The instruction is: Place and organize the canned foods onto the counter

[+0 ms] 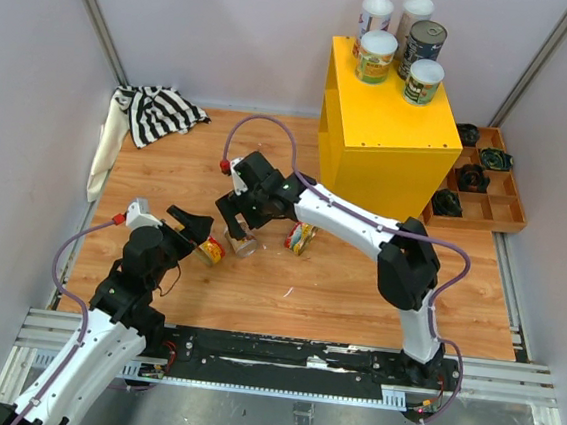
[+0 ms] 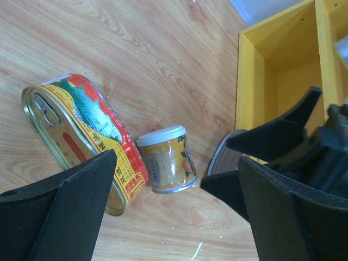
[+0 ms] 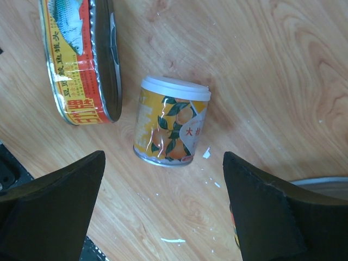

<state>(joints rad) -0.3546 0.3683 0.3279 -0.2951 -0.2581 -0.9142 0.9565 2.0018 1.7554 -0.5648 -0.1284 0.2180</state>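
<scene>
Hovering over the middle of the desk [image 1: 355,300], the right gripper [image 3: 163,157] was spread wide, its fingers [image 3: 54,206] either side of a white-lidded small can [image 3: 169,122] that lay on its side, apart from both; the left gripper [image 2: 175,163], nearer the near-left corner, also gaped, holding nothing; a yellow-and-red fish can [image 2: 81,136] lay just beside the small can; another labelled can [image 1: 301,237] lay a little toward the right edge; five cans [image 1: 377,57] stood on the yellow counter [image 1: 390,152] by the far-right corner.
</scene>
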